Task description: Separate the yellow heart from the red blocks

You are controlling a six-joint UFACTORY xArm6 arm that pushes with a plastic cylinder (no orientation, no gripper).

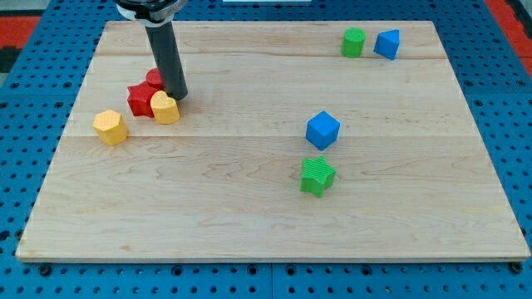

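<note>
Where wood board [274, 208] lies, no claw seen, my tip [177, 96] touching yellow heart [165, 108], beside red blocks [141, 99].

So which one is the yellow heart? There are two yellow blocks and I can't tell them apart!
Look at the wooden board's left side, where the dark rod comes down to my tip. A cluster sits there: the red star block, a red round block behind it, and the yellow heart block touching the star, just below my tip. The other yellow block, a hexagon, stands alone further left.
</note>
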